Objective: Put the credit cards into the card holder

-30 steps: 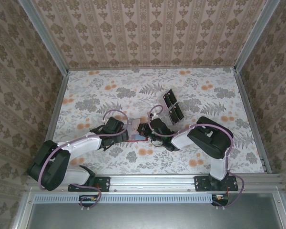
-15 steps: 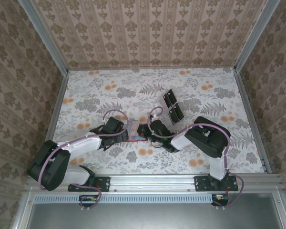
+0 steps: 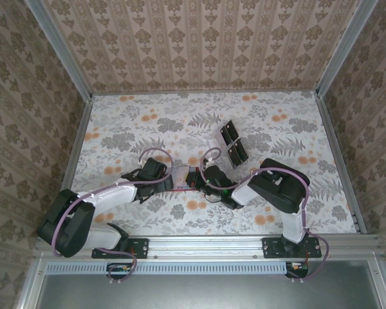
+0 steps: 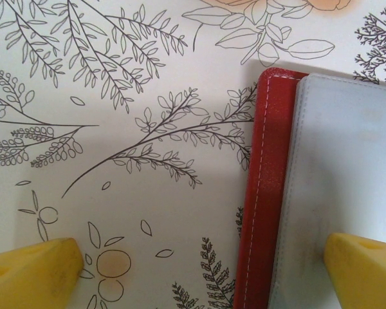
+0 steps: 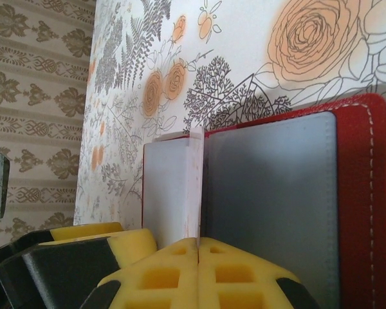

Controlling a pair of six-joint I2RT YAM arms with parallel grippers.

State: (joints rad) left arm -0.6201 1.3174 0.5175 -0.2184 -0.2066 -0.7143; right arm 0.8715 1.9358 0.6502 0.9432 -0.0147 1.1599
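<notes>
Floral-print bench [image 3: 276, 129] carries the red card holder [image 4: 260, 193], lying open near centre, and a clear tray [image 3: 231, 143] of dark rectangles at one o'clock of it

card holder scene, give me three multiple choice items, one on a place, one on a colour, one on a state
1. In the top view, where is the clear tray relative to the card holder?
A. nearer the arm bases
B. farther from the bases and to the right
C. lying on top of it

2. What colour is the card holder's stitched outer border?
A. red
B. blue
C. green

3. What state is the right gripper in?
A. wide open over bare table
B. shut on a card holder page
C. shut on the tray

Answers:
1 B, the tray sits higher and further right in the top view.
2 A, both wrist views show a red border.
3 B, its yellow fingers meet around a pale page standing on edge over the open holder.
</notes>
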